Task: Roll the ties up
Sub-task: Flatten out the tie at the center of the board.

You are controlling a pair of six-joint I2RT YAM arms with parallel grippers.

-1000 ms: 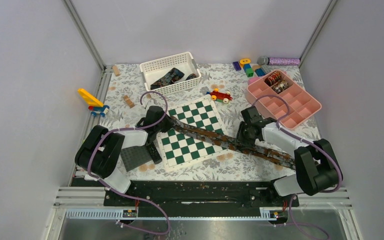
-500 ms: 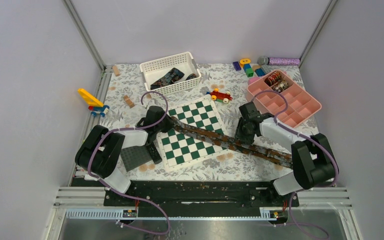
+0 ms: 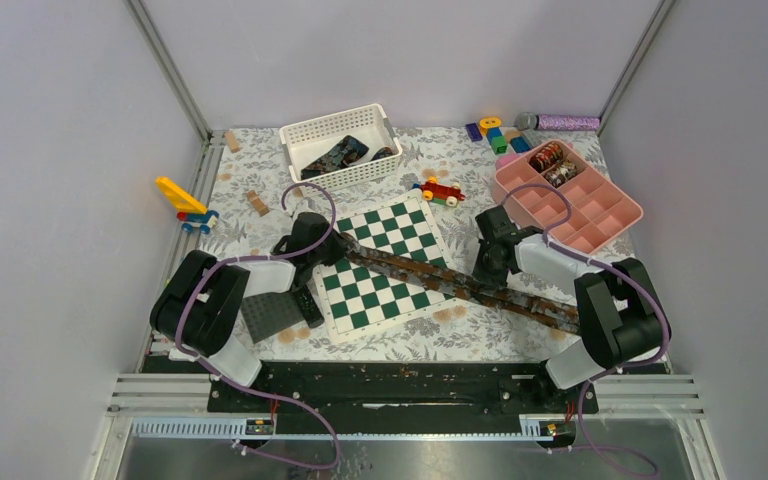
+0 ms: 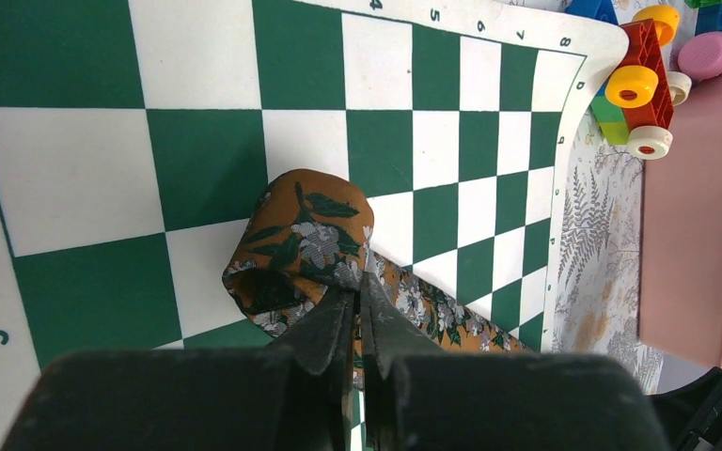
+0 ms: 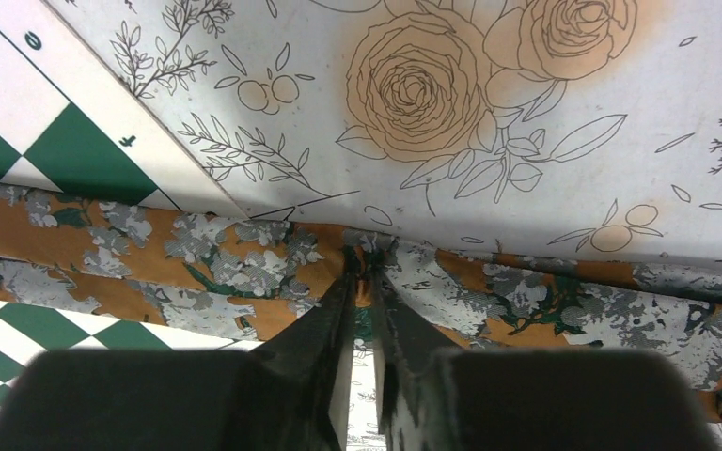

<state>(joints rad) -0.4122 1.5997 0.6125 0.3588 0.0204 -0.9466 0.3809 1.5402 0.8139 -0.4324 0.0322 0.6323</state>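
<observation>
Both clenched on rust tie (image 3: 410, 268): left claw (image 4: 357, 287) at folded end on chessboard (image 4: 197, 66), right claw (image 5: 362, 272) mid-strip nr pink tray (image 3: 600, 207).

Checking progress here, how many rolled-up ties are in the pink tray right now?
2. Both sit at the pink tray's far end: a reddish-brown roll and a darker one beside it. A cable crosses the tray, so another may be hidden.

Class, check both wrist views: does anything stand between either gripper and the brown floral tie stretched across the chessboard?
Nothing visible does. The left gripper is shut on the tie at its folded end, and the right gripper is shut on its edge further along.
</observation>
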